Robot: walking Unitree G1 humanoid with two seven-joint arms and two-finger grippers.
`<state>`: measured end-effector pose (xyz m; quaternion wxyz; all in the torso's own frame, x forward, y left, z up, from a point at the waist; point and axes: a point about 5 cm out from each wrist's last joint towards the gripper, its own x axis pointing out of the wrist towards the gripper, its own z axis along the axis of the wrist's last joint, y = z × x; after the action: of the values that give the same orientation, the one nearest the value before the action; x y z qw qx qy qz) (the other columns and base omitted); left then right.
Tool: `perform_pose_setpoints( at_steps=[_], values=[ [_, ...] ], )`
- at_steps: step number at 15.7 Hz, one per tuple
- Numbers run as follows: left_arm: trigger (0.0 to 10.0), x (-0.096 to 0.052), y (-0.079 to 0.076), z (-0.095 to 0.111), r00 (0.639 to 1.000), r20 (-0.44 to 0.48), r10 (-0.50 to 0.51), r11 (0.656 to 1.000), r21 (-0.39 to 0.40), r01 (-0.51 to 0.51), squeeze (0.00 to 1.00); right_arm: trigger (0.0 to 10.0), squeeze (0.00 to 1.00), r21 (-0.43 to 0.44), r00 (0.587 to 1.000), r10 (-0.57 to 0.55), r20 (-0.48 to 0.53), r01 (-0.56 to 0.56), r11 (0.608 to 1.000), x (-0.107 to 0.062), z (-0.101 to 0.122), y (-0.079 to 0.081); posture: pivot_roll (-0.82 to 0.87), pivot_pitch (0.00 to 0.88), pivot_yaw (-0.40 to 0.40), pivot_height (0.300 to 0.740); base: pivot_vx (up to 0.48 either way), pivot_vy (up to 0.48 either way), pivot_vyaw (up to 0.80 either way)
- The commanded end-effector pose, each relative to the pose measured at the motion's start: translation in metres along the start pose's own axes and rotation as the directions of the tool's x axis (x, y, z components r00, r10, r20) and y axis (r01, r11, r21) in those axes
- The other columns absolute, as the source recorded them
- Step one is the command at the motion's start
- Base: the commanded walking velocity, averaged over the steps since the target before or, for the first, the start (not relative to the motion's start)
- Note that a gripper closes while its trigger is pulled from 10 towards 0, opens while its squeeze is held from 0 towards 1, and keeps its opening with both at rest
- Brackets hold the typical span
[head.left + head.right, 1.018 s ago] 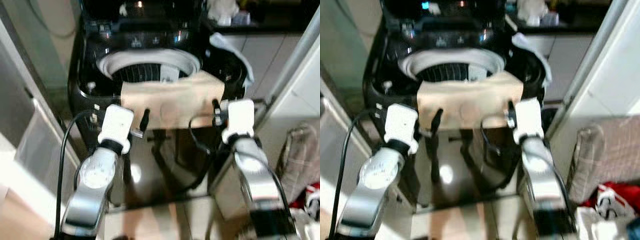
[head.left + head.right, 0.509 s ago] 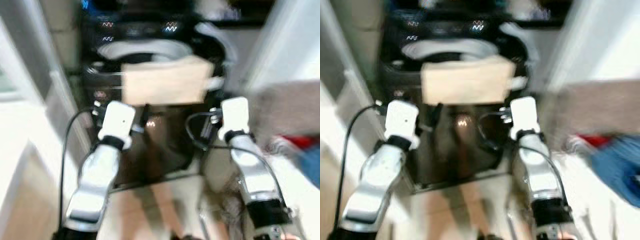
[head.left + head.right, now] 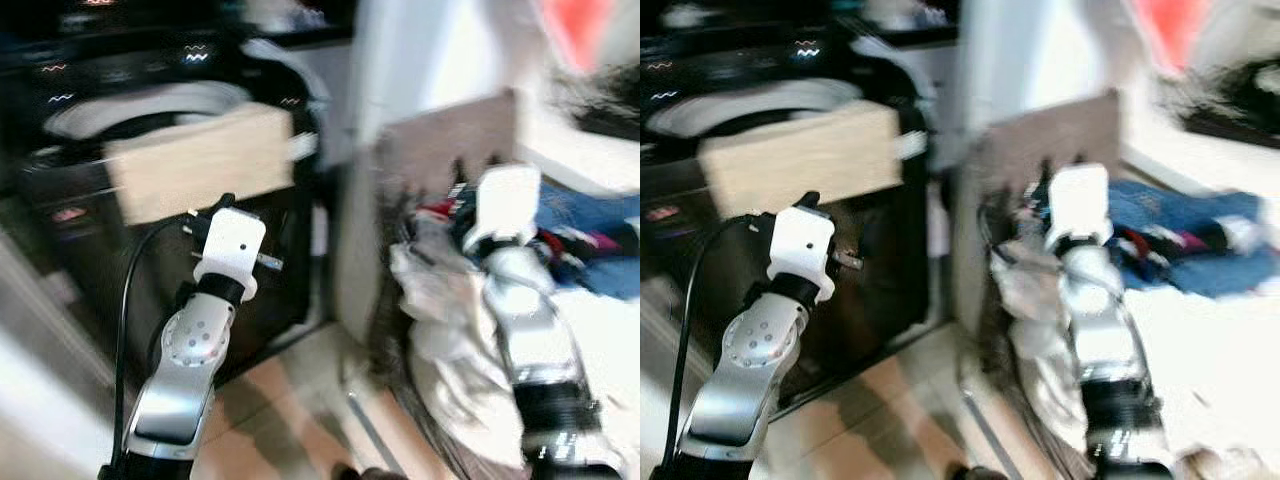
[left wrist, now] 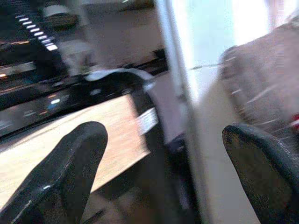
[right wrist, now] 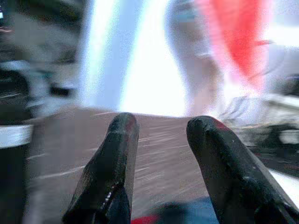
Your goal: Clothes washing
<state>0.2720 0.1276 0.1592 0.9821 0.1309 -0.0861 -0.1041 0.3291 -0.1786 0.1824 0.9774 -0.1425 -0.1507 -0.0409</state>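
A black top-loading washing machine [image 3: 150,110] stands at my left with its white drum rim showing. A beige board lies over its front edge. At my right is a brownish checked laundry hamper [image 3: 450,140] with a pile of clothes: a blue garment [image 3: 590,230], a white one [image 3: 440,290] and red bits. My left gripper [image 4: 163,133] is open in front of the washer's corner, holding nothing. Over the hamper's near side, my right gripper [image 5: 162,122] is open and empty. The views are blurred.
A white wall post [image 3: 400,60] stands between the washer and the hamper. Something red [image 3: 570,25] shows blurred at the far right. Tiled floor [image 3: 300,400] lies below the arms.
The camera has swung to the right: the washer with the beige board now sits at the left of the view, and the hamper with clothes has come in at the right.
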Motion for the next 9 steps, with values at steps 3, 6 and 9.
perform_pose_setpoints(
  at_steps=[3, 6, 9],
  values=[
    [10.0, 0.003, -0.001, 0.0, 1.0, 0.007, -0.018, 1.0, -0.009, 0.018, 0.0, 10.0, 1.0, -0.072, 0.999, 0.015, 0.031, -0.013, 0.997, 0.012, 0.009, -0.003, -0.02, 0.0, -0.004, 0.716, 0.0, 0.0, -0.63],
    [10.0, 0.005, -0.001, 0.001, 1.0, 0.016, -0.024, 1.0, 0.003, 0.024, 0.0, 10.0, 1.0, 0.25, 0.987, -0.104, -0.125, 0.133, 0.959, 0.032, 0.018, -0.018, -0.02, 0.0, -0.004, 0.716, 0.0, 0.0, 0.0],
    [10.0, 0.005, 0.003, 0.002, 1.0, 0.02, -0.022, 1.0, 0.009, 0.022, 0.0, 10.0, 1.0, 0.329, 0.978, -0.081, -0.194, 0.142, 0.934, 0.023, 0.018, -0.012, -0.02, 0.0, -0.007, 0.716, 0.0, 0.0, 0.0]
  ],
)
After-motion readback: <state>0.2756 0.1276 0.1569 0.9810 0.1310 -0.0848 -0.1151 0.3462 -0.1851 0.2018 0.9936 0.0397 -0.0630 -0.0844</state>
